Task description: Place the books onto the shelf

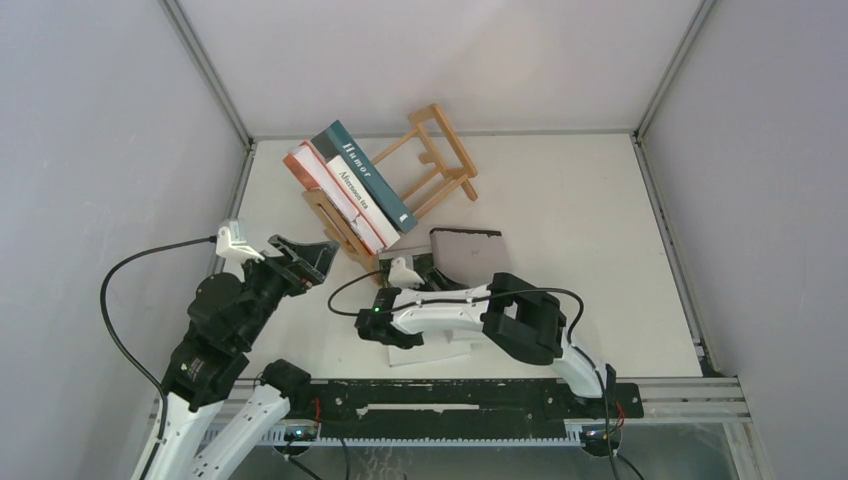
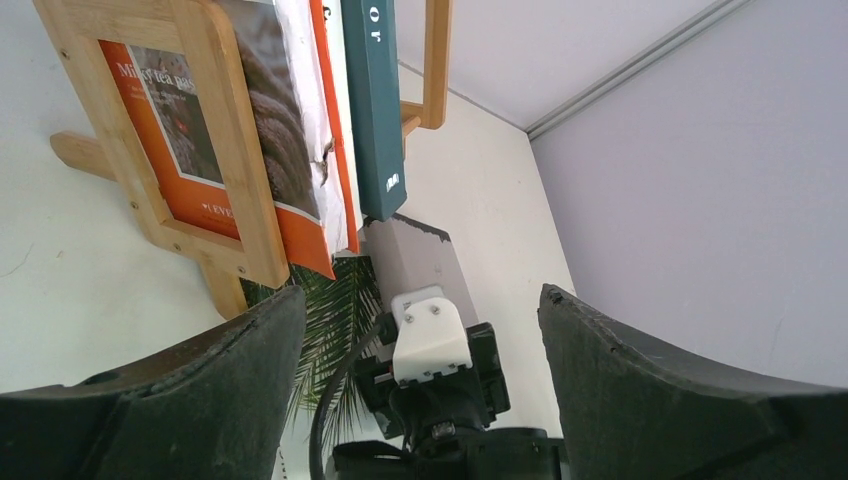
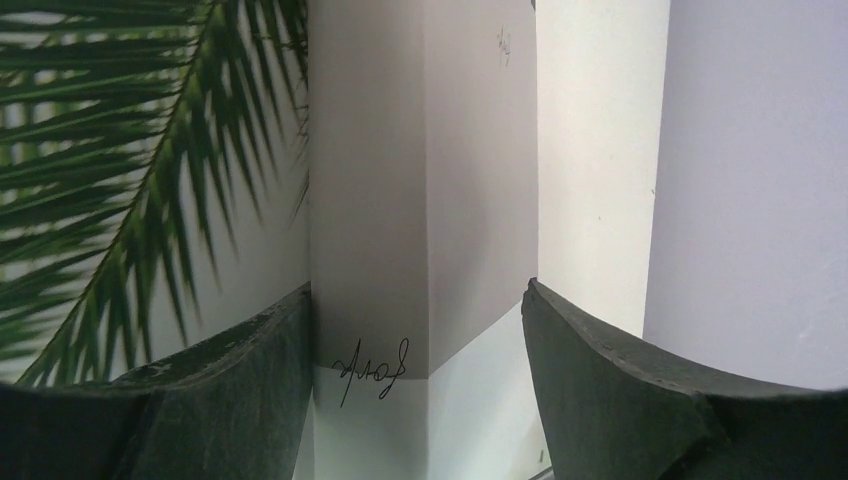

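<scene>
Our right pincer (image 3: 415, 290) is hanging open, facing the plain grey-white book (image 3: 420, 150) just ahead; we are judging it light, stiff, smooth-covered, best pinched across its thickness.

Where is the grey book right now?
In the top view the grey book lies on the table, just right of the near end of the rack, beside the palm-leaf book, with the open right pincer straddling it.

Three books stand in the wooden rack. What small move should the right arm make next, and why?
Probably ease the right gripper forward and close it on the plain grey-white book. In the right wrist view its open jaws frame that book's near end, and the book is not yet gripped.
</scene>
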Controlling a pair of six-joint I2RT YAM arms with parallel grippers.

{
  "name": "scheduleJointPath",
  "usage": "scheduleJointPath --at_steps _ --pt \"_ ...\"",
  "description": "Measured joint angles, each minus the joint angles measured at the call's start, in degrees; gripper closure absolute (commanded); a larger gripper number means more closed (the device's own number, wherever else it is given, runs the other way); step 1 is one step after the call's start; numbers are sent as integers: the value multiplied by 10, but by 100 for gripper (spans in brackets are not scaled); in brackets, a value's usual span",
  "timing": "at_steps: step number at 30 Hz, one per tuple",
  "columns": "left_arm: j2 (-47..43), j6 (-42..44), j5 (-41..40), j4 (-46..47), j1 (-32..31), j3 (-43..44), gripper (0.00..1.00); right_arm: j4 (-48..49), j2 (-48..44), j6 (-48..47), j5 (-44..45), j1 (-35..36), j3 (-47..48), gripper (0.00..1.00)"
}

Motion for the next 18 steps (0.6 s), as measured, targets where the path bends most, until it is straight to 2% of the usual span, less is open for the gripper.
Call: scheduleJointPath --at_steps 8,11,15,18 --pt "0 0 0 0 0 0 11 2 2 8 20 -26 -22 32" --pt "-2 0 0 0 0 0 10 6 3 9 26 -28 -35 46" --pt "-7 0 0 0 0 0 10 8 3 12 26 -28 -57 72" --pt "-7 -1 -1 -1 0 0 10 -1 3 12 31 -27 -68 75"
